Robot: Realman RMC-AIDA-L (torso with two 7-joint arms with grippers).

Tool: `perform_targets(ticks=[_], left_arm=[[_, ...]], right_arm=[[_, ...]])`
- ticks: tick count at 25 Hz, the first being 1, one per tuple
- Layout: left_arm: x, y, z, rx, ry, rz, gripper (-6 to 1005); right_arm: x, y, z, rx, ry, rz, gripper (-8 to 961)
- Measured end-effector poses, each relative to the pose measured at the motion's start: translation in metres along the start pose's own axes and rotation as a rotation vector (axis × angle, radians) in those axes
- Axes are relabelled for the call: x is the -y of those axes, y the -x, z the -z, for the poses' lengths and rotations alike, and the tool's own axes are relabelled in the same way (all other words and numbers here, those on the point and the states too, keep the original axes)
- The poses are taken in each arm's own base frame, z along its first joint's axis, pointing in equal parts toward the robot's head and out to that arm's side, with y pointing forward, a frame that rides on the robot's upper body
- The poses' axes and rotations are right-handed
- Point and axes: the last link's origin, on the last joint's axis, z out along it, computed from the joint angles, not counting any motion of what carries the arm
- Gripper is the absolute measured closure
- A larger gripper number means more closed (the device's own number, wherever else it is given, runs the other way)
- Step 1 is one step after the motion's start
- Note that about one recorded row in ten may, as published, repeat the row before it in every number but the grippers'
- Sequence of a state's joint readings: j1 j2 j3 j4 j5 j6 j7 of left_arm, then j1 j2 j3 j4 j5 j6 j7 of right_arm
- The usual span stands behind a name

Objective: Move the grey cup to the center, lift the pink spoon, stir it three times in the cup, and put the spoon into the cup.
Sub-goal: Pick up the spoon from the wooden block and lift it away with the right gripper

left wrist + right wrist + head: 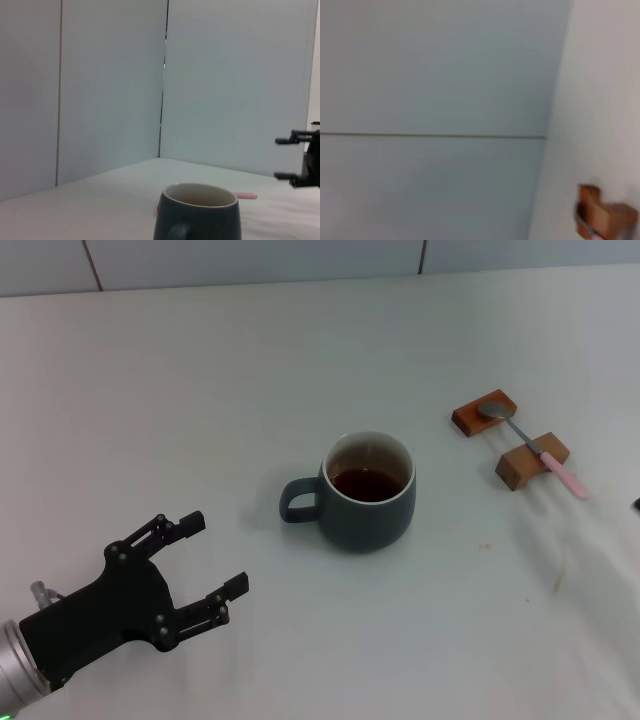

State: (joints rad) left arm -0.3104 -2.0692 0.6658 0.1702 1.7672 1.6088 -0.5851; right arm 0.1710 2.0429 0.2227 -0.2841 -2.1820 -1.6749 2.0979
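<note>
The grey cup stands upright near the middle of the table, handle toward my left, with dark brown liquid inside. It also shows in the left wrist view. The pink spoon lies across two brown wooden blocks at the right, metal bowl on the far block. Its pink handle tip shows behind the cup in the left wrist view. My left gripper is open and empty, low at the front left, apart from the cup's handle. My right gripper hangs open and empty at the right, just a dark speck in the head view.
Two brown wooden blocks carry the spoon; one shows in the right wrist view. A pale wall runs along the table's far edge. The white table extends left of the cup.
</note>
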Motion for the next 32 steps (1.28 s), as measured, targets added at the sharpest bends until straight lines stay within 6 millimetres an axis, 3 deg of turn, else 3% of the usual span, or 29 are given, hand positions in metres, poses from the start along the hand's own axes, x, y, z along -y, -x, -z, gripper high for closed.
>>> perform_targets(ticks=[6,32], left_arm=[[0.001,-0.001,-0.001,-0.002,0.003,0.001,140],[0.001,-0.003,-0.001,-0.019,-0.005,0.005,140]], right_arm=[[0.009,-0.007,-0.015,-0.07,-0.067,-0.04,260],[0.016,-0.006,-0.045,-0.106,-0.141,-0.014,260]])
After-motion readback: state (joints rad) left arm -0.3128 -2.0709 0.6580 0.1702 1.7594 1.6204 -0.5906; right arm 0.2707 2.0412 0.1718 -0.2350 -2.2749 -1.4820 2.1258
